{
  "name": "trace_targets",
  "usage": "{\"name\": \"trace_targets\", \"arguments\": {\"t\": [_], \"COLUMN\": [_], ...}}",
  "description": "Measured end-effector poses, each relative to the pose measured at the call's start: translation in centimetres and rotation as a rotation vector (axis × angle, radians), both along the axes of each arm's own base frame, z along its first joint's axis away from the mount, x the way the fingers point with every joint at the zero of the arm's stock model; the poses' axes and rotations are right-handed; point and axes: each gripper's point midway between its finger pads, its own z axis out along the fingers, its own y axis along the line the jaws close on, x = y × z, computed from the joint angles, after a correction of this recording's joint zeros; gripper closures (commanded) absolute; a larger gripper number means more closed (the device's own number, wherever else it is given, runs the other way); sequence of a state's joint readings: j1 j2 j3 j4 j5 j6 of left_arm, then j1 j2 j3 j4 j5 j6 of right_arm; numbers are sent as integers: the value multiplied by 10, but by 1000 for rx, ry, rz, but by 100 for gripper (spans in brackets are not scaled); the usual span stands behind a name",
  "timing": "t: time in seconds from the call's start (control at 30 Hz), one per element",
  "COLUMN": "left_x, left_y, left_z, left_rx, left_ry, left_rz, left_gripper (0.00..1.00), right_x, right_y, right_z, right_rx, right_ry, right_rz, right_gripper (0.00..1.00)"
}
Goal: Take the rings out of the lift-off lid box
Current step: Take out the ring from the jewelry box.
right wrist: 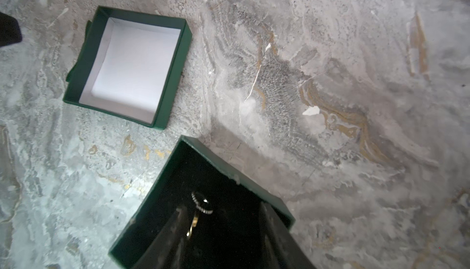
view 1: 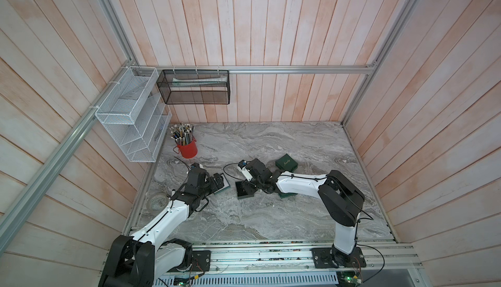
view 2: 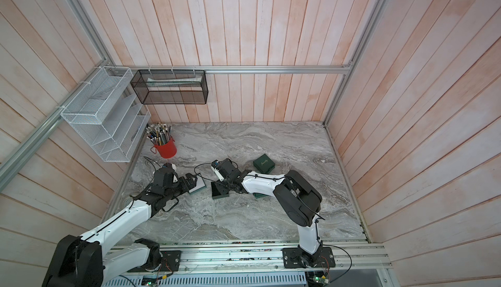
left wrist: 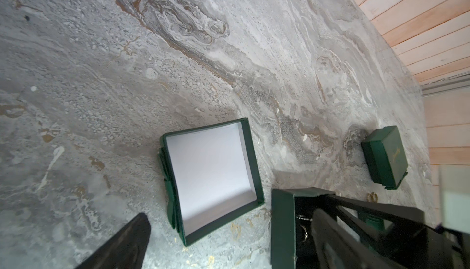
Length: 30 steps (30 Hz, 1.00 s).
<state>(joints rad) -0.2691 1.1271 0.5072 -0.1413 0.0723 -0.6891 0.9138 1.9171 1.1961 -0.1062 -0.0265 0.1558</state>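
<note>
Two rings (right wrist: 201, 207) lie in the box (right wrist: 254, 196), between the half-parted jaws of the right gripper (right wrist: 221, 213), close against one finger (right wrist: 175, 232); the left gripper (view 1: 219, 182), spread wide by the lid (right wrist: 132, 69), is farther off.

Pale pinkish wooden planks are lining the walls (view 1: 271, 28) on three sides, and an aluminium rail (view 1: 298, 69) is running across the back one. A white wire rack (view 1: 130, 125) is hanging at the left corner, with a black mesh basket (view 1: 195, 87) hanging just beside it on the rail. A grey marbled surface (view 1: 271, 217) is filling the bottom of the booth, catching soft, even light. A red pot (view 1: 187, 148) is standing at its far left corner, holding pencils (view 1: 183, 132).
</note>
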Motion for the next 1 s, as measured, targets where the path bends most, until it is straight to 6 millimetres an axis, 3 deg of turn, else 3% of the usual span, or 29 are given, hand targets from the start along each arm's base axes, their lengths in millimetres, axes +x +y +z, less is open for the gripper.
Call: {"name": "trace_targets", "arguments": {"t": [0.6,1.0], "left_x": [0,-1], "left_y": [-1,-3], "left_z": [1,-2], "left_rx": [-8,-22], "left_ry": [-4,-3], "left_rz": [-6,-18], "left_gripper": [0,0], "right_x": [-8,-4], "right_y": [5,8], "right_z": [-12,-11], "right_rx": [-78,-75], "right_ry": [-68,-89], "right_rz": [46,52], "right_gripper": [57,86]}}
